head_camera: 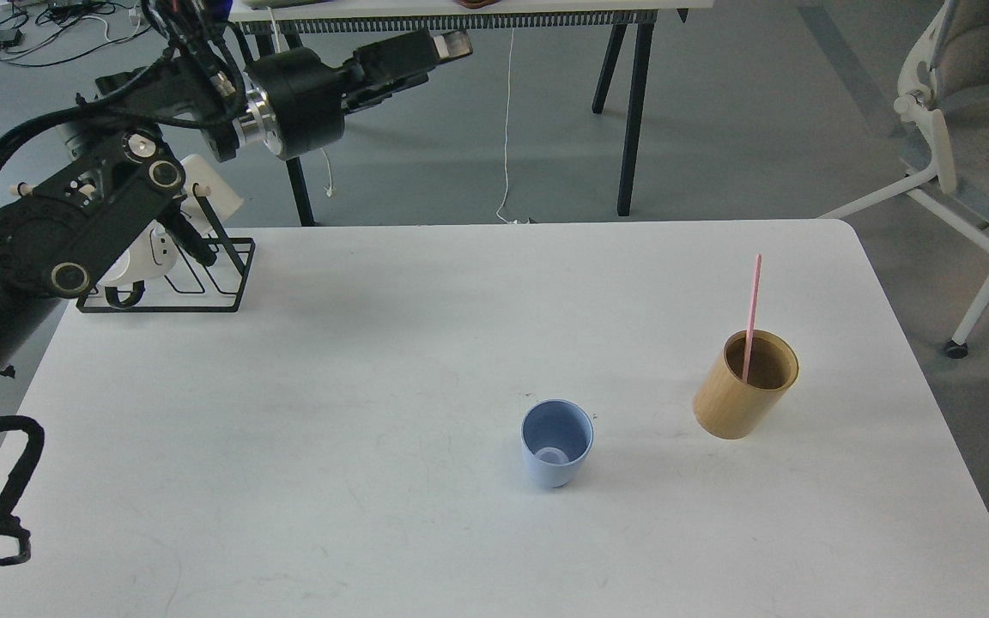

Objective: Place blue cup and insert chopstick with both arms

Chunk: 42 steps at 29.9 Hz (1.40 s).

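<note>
A tan holder [745, 386] and black wire rack [203, 279] stand on the white table [374, 515].

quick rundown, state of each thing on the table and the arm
blue cup: upright, empty, standing free
chopstick: standing in the tan holder, leaning
tan holder: upright, open top
wire rack: at the table's far left corner
left gripper: raised beyond the table, holding nothing

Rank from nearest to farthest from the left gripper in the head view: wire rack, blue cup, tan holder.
From the left gripper, raised beyond the table's far edge:
1. Black wire rack, far-left corner of the table.
2. Blue cup, upright, centre front.
3. Tan holder, right side, holding the pink chopstick. Image gap to the cup is close, so 2 and 3 are tentative.
</note>
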### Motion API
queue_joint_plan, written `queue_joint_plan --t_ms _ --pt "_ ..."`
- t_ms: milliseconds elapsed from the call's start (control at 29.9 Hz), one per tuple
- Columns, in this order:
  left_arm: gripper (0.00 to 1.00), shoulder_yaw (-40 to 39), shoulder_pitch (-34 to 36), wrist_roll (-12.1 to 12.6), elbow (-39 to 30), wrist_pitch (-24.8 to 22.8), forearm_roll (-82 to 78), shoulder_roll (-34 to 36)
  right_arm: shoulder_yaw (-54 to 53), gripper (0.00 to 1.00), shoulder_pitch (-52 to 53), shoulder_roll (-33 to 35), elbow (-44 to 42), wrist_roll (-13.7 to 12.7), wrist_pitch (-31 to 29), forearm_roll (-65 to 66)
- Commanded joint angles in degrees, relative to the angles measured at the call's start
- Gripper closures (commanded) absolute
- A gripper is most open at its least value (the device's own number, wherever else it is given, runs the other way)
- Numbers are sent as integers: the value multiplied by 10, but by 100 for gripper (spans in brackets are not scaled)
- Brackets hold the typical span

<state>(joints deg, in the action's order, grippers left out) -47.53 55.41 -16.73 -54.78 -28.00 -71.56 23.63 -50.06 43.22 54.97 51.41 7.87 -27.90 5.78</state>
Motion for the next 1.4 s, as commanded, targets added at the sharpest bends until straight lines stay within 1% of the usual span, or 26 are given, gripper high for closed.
queue_joint_plan --t_ms 0,134,234,301,401,502,669,769,869,903,970,1070,1237,1337,1371 --pt "1 -23 4 -1 70 0 190 1 0 1 -1 4 31 0 19 97" --pt "1 -25 4 -1 115 0 379 3 0 1 -5 6 81 1 42 188" --pt "1 -24 4 0 175 0 510 4 0 2 -16 8 120 2 72 253" --pt "1 -23 4 1 212 0 565 3 0 2 -21 10 148 2 90 320" --pt "1 -24 3 2 246 0 623 3 0 2 -44 10 199 1 136 435" --pt "1 -22 -3 6 256 0 666 -1 1 2 -77 10 245 1 183 553" --pt "1 -23 -17 5 254 0 681 -4 8 2 -120 10 287 1 195 694" --pt "1 -25 -17 4 253 0 681 -5 47 4 -124 4 288 2 205 768" --pt "1 -25 -18 4 253 0 689 -8 100 9 -124 2 289 3 228 818" --pt "1 -24 -19 5 253 0 694 -8 117 14 -123 1 290 2 232 834" --pt "1 -24 -23 6 253 0 697 -8 140 20 -123 -4 289 2 237 862" --pt "1 -22 -24 6 255 0 697 -6 159 27 -124 -11 286 2 238 891" --pt "1 -18 -25 6 255 0 697 -5 174 32 -123 -30 284 2 237 895" --pt "1 -17 -25 6 256 0 696 -7 175 40 -122 -30 283 2 237 902" --pt "1 -17 -25 6 256 0 696 -7 181 42 -119 -31 282 2 237 912"
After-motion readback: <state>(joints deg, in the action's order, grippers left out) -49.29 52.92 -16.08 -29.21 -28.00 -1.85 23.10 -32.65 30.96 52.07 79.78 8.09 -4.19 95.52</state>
